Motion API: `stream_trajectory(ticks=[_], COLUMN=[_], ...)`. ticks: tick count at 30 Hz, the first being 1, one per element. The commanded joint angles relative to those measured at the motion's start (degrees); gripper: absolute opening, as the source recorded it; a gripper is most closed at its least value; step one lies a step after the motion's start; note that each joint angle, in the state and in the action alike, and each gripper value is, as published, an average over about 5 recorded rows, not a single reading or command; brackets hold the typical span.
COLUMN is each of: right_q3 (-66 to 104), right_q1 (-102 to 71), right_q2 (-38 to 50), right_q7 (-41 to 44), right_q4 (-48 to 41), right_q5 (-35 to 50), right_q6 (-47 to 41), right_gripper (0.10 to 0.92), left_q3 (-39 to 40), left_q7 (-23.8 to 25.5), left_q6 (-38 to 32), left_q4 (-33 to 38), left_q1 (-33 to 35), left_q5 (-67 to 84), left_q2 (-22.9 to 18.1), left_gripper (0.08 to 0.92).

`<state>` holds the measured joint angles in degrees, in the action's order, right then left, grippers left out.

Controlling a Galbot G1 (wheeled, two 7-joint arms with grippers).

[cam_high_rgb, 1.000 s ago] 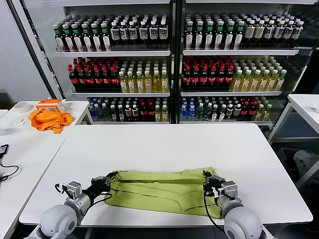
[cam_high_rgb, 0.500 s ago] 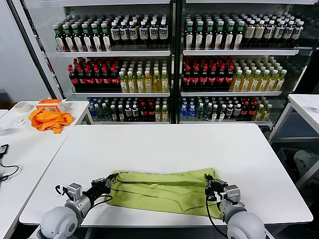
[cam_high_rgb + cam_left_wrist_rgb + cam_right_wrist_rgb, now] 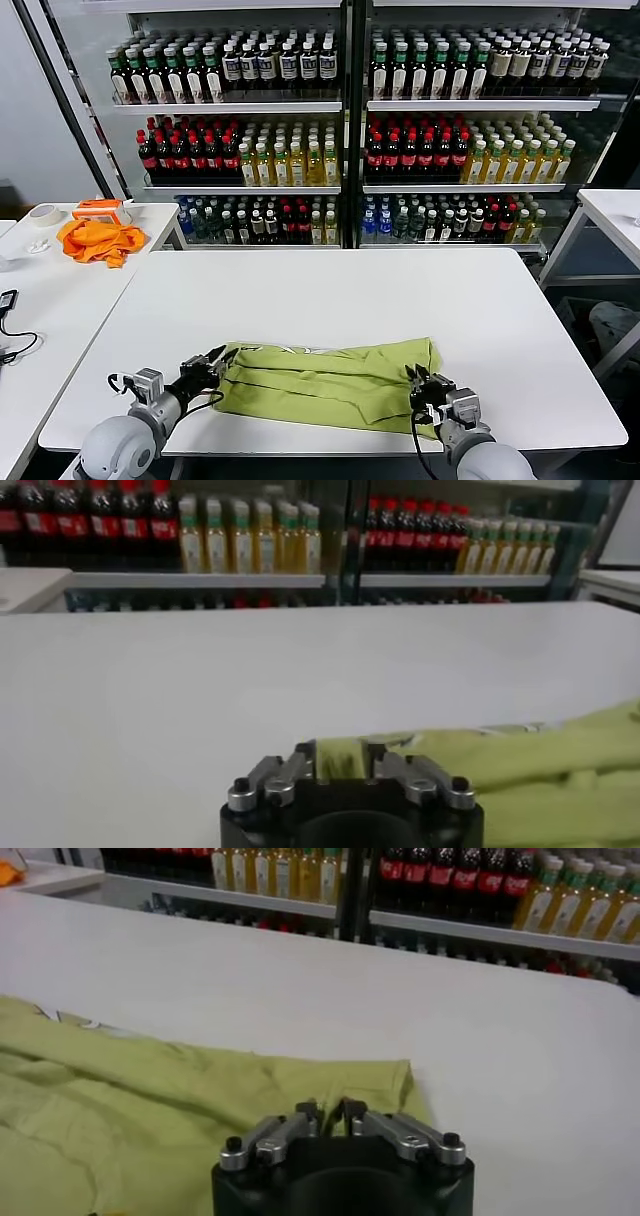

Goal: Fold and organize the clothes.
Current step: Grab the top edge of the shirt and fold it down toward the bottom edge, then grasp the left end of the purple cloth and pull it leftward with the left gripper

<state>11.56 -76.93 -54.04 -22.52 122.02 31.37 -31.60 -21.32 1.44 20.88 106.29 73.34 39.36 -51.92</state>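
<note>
On the white counter (image 3: 330, 290) before stocked drink shelves, the light yellow-green cotton T-shirt (image 3: 330, 378) is seen folded into a long band, further folds judged outstanding, with the left gripper (image 3: 212, 366) fingers slightly parted at one end and the right gripper (image 3: 424, 385) fingers narrowly parted at the other, neither clearly pinching cloth.

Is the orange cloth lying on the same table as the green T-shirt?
No, the orange cloth lies on the side table at the robot's left, while the green T-shirt lies on the middle table.

The left hand (image 3: 342, 760) sits at the yellow-green T-shirt (image 3: 540, 770) edge on the white table (image 3: 250, 680).
</note>
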Motion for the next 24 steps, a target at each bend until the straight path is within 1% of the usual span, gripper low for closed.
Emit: stream_trajectory(ticks=[1, 9, 11, 14, 16, 20, 22, 24], right_q3=[1.6, 4.3, 4.7, 4.9, 4.9, 4.9, 5.0, 5.0], right_q1=[-2.6, -7.4, -7.8, -8.2, -8.3, -8.4, -8.6, -9.0], right_q2=[-0.2, -0.9, -1.1, -1.5, -1.8, -2.1, -2.2, -2.3], right_q7=[-0.3, -1.1, -1.2, -1.3, -1.3, -1.3, -1.4, -1.4], right_q4=[3.6, 8.0, 8.6, 8.8, 8.8, 8.4, 8.4, 8.4], right_q5=[-3.1, -5.8, -6.2, -7.0, -7.5, -8.3, -8.9, -9.5], right_q6=[0.0, 0.7, 0.8, 0.8, 0.9, 1.1, 1.4, 1.6], right_gripper=[0.413, 0.638, 0.699, 0.777, 0.808, 0.822, 0.822, 0.823], left_q3=[0.0, 3.9, 5.0, 6.3, 6.8, 7.4, 7.5, 7.8], left_q7=[-10.2, -16.3, -17.5, -19.1, -20.0, -20.7, -21.0, -21.2], left_q6=[0.5, 0.5, 0.4, 0.1, -0.1, -1.1, -1.5, -1.5], left_q4=[4.3, 4.3, 4.1, 3.9, 3.8, 2.5, 1.7, 1.5], left_q1=[0.6, 2.6, 2.6, 2.5, 2.4, 1.6, 1.3, 1.4], left_q5=[3.4, 3.0, 2.3, 1.9, 1.9, 1.8, 1.8, 1.9], left_q2=[-1.1, -3.5, -4.0, -4.6, -5.0, -5.5, -5.6, -5.8], left_gripper=[0.415, 0.631, 0.701, 0.779, 0.809, 0.822, 0.809, 0.778])
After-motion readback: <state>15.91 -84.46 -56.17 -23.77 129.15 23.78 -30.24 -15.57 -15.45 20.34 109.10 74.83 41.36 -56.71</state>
